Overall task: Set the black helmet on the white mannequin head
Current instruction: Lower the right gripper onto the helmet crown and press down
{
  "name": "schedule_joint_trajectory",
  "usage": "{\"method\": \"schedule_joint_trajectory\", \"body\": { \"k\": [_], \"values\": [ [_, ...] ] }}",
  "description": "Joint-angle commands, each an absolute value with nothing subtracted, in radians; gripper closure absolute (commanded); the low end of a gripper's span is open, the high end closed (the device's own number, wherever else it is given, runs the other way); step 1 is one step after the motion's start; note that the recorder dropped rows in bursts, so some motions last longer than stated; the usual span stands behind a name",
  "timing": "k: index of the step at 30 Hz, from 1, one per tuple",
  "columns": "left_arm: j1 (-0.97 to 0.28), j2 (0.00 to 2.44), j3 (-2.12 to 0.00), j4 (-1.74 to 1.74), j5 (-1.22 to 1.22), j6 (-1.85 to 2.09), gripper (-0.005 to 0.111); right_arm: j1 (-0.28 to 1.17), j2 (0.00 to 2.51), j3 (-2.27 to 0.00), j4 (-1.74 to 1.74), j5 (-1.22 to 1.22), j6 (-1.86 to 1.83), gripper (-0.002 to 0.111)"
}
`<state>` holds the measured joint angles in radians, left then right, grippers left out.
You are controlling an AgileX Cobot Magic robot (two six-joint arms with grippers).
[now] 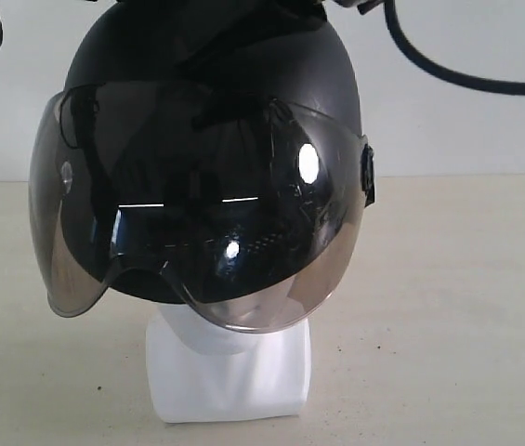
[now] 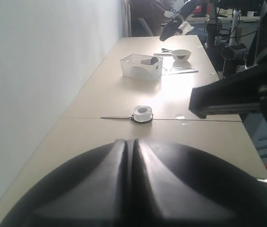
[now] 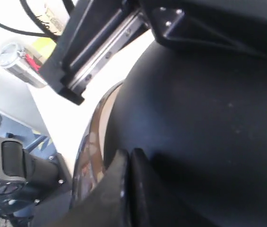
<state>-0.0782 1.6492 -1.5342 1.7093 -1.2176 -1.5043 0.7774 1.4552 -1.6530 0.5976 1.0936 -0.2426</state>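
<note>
White mannequin head stands on the tabletop, the table's back edge along the wall behind it; only the neck and block base show. Black helmet sits over it, visor down across the face and hanging a little lower on one side. Right gripper and left gripper are both pressed together at the crown, pinching nothing visible. Judged: seating step, nearly done. Next move calls for a push at the front to level the shell and seat it further down. Farther along the table: tape roll, basket.
</note>
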Motion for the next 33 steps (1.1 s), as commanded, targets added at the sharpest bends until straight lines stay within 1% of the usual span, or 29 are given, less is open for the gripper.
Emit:
{"method": "schedule_joint_trajectory", "body": {
  "k": [1,13,24,30,33],
  "values": [
    [-0.091,1.654,-1.537,1.744,-1.221,-1.514,0.102,0.779,1.488,-1.659,0.588,1.130,-0.234,0.108],
    [-0.091,1.654,-1.537,1.744,-1.221,-1.526,0.102,0.905,1.497,-1.657,0.433,1.180,-0.150,0.108],
    [-0.091,1.654,-1.537,1.744,-1.221,-1.532,0.102,0.910,1.497,-1.654,0.385,1.221,-0.102,0.108],
    [-0.091,1.654,-1.537,1.744,-1.221,-1.532,0.102,0.930,1.497,-1.564,0.380,1.217,-0.107,0.108],
    [-0.091,1.654,-1.537,1.744,-1.221,-1.532,0.102,0.930,1.497,-1.564,0.380,1.217,-0.111,0.108]
  ]
}}
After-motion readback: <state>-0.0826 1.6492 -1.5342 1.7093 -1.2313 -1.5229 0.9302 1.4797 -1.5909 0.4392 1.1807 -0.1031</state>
